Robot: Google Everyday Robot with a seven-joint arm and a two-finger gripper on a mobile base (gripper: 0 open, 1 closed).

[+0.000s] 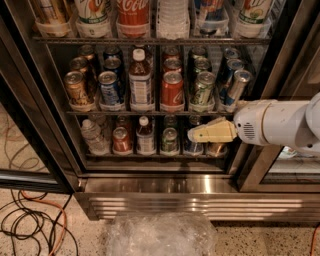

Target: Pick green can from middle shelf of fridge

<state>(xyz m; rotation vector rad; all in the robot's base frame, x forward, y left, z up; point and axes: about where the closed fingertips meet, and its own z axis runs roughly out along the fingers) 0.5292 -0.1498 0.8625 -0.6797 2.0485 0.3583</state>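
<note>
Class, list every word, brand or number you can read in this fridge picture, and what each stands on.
"Coca-Cola" in white script, partly cut off: red can on the top shelf.
Labels on the green can, the red can on the middle shelf and all others: too blurred to read.
The gripper, in front of the lower shelf: no text.
</note>
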